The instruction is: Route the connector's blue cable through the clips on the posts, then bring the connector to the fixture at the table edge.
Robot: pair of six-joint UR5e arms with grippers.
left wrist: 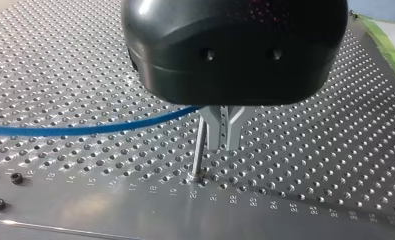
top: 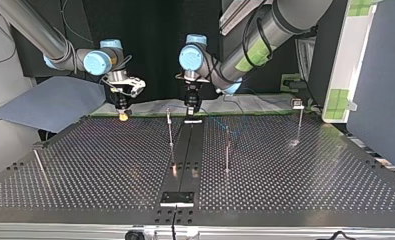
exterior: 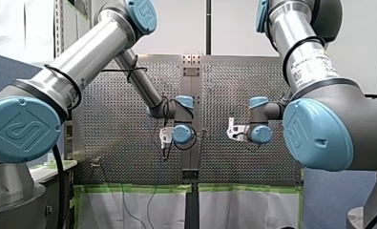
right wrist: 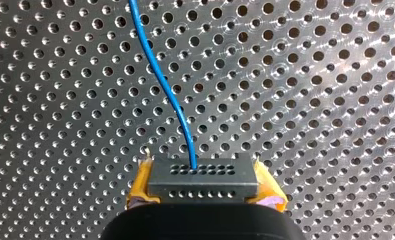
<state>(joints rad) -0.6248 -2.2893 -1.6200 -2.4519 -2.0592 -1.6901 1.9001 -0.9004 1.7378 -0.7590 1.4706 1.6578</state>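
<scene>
- At the top view's left, a thin post [top: 38,161] stands near the side edge of the perforated counter [top: 305,175]
- Next comes my right tool [top: 122,115], low over the counter's far edge. Its yellow pads [right wrist: 141,187] are narrow and clamp the dark connector [right wrist: 203,177] between them
- The blue cable [right wrist: 161,80] leaves the connector's holed face and curves away over the counter
- Near the middle stands a second post [top: 170,131]. The fixture [top: 176,198] lies at the near edge, well apart from the connector
- My left tool [top: 192,111] points down at the far end of the dark middle strip [top: 185,150]
- Its metal fingers [left wrist: 212,127] are almost together, just beside a metal post [left wrist: 199,147]. The blue cable reaches them from the side and seems pinched there, though the tool's body hides the contact
- Further right stand a third post [top: 227,150] and a last post [top: 300,125] with a small clip [top: 297,103] on top
</scene>
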